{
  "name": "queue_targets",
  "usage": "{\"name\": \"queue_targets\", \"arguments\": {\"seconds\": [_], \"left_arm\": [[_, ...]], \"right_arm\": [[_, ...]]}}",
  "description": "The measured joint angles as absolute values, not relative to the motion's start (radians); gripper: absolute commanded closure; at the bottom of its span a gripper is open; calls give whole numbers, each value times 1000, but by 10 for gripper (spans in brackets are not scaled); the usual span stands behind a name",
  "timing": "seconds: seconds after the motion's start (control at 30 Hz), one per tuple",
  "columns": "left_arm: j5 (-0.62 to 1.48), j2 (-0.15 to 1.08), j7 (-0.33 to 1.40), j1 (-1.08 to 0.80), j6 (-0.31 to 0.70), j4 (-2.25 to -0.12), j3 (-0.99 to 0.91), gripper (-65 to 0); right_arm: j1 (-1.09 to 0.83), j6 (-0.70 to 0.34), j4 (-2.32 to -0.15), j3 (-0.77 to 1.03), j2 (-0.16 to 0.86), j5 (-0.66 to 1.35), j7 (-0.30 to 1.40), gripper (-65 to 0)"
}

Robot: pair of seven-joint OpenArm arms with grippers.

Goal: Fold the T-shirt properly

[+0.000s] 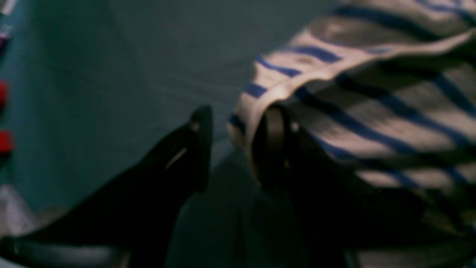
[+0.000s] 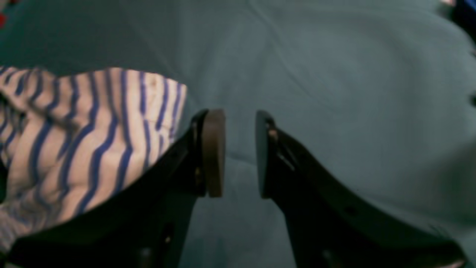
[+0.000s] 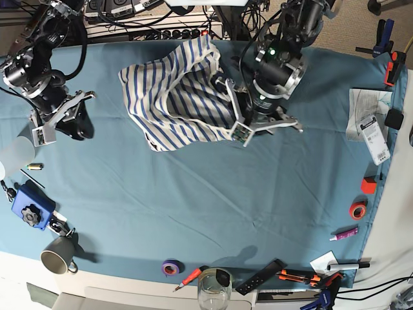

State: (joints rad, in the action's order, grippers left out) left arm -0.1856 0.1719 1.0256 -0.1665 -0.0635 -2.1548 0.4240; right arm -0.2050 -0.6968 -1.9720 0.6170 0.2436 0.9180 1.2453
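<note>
A: T-shirt (image 3: 173,97) sits bunched near the table's (image 3: 193,206) far edge. Left gripper (image 1: 232,147) has parted jaws, hem against one finger.
B: Right gripper (image 2: 240,152) gapes empty beside it. Cloth could snag, staying crumpled.

Teal cloth (image 3: 193,206) covers table, wrinkled, evenly lit. Clutter along near edge: grey mug (image 3: 57,257), glass (image 3: 213,289), purple tape roll (image 3: 170,267). Cables (image 3: 139,19) behind far edge.
</note>
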Motion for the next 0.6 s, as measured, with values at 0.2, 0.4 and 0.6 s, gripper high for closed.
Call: {"name": "queue_targets", "arguments": {"seconds": [0.2, 0.4, 0.6], "left_arm": [[-193, 171, 973, -302, -76, -2340, 424, -218], [-171, 172, 942, -343, -52, -2338, 424, -218], [-105, 171, 872, -340, 56, -2338, 423, -218]], "right_arm": [[-205, -697, -1972, 542, 245, 1136, 1357, -149], [-205, -697, -1972, 401, 246, 1124, 1357, -149], [-205, -697, -1972, 350, 246, 1069, 1333, -149]]}}
